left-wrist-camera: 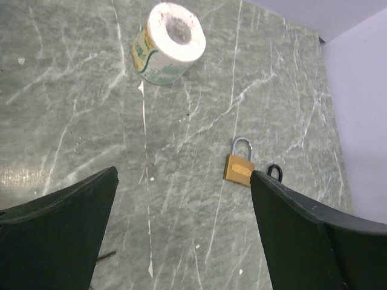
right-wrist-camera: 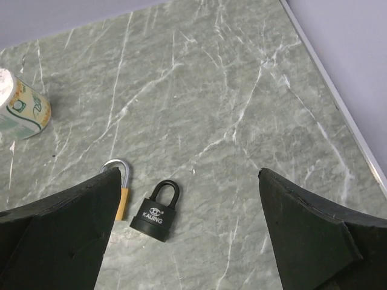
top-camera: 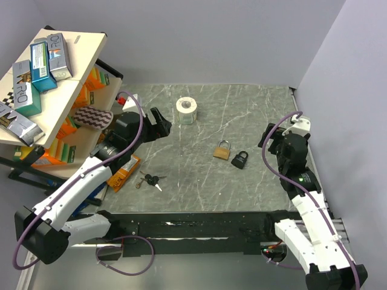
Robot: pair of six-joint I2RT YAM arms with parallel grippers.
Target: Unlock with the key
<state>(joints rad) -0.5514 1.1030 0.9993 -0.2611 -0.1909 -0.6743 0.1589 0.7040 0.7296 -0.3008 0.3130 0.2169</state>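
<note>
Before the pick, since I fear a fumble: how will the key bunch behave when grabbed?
The key is several pieces on a ring, so it will probably dangle floppily. Lying flat on the smooth table, it may skid when nudged. It is small, so likely light.

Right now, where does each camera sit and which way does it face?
Top external: fixed above and behind the arms, looking down on the grey-green marble table; the left arm and right arm show, bases at the bottom.
Left wrist: on the left wrist, facing forward and down at the white label roll and brass padlock; its black fingers frame the bottom.
Right wrist: on the right wrist, facing down at the black padlock; its black fingers frame the bottom.
Shared: both wrist views show the brass padlock and roll.
</note>
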